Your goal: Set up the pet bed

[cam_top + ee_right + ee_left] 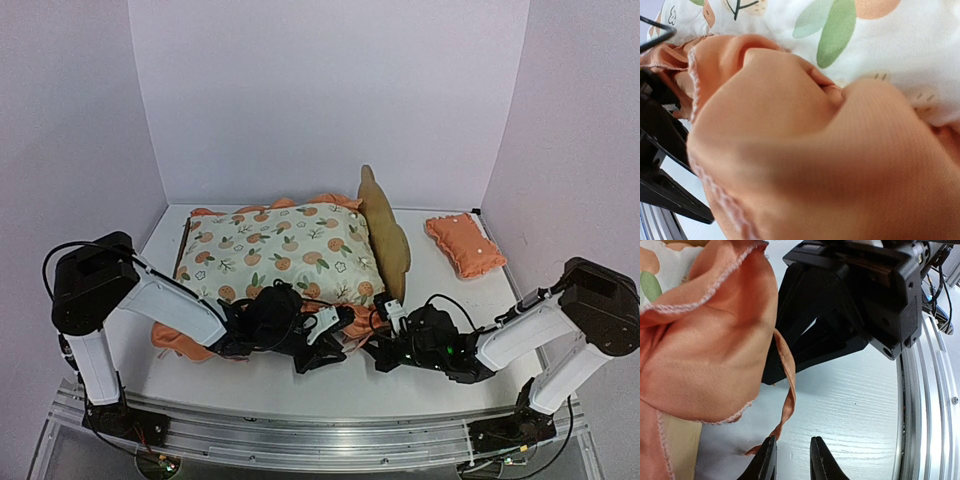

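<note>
Grippers meet low at the near edge of the table [290, 385]. The left gripper [792, 457] has its fingers a little apart with nothing between them. A thin orange strip [786, 390] hangs down and ends just beside one fingertip. The right gripper [388, 330] sits against the orange ruffle [805, 150], which fills its own camera, and its fingers are closed, most likely pinching the cloth.

Behind them lies the mattress pad [280, 245]. It covers the pet bed [392, 255], of which mostly the headboard [380, 215] shows, upright at the pad's right side. Farther right, well apart, is the small pillow [465, 243].

I judge two risks. The two grippers are very near and may knock together. A pull on the ruffle may also drag the light frame or leave the pad crooked.
</note>
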